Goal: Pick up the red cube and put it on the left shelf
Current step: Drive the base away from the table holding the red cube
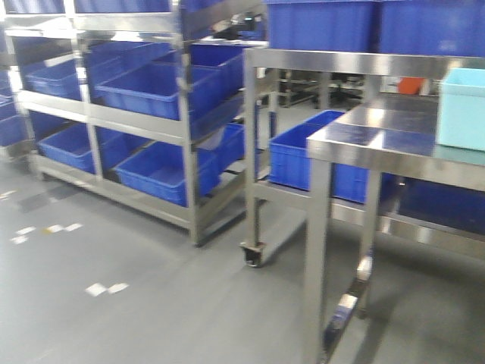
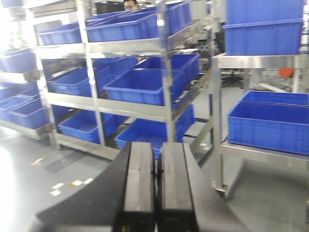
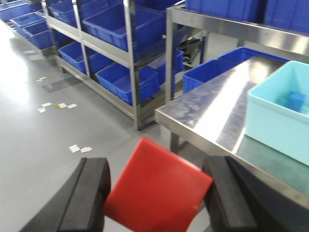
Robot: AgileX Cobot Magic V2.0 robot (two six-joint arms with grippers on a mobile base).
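As the left end effector (image 2: 155, 186) sits closed, the right end effector (image 3: 157, 195) clamps the red cube (image 3: 159, 191).

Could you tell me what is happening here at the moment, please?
The right gripper holds the red cube near the steel table. The left gripper is shut and empty. The left shelf, a steel rack of blue crates, stands ahead, so the cube is not yet placed. A blue cube sits in the turquoise tub.

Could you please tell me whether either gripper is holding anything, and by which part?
The right gripper holds the red cube by two opposite sides, tilted between its fingers. The left gripper is shut, holding nothing.
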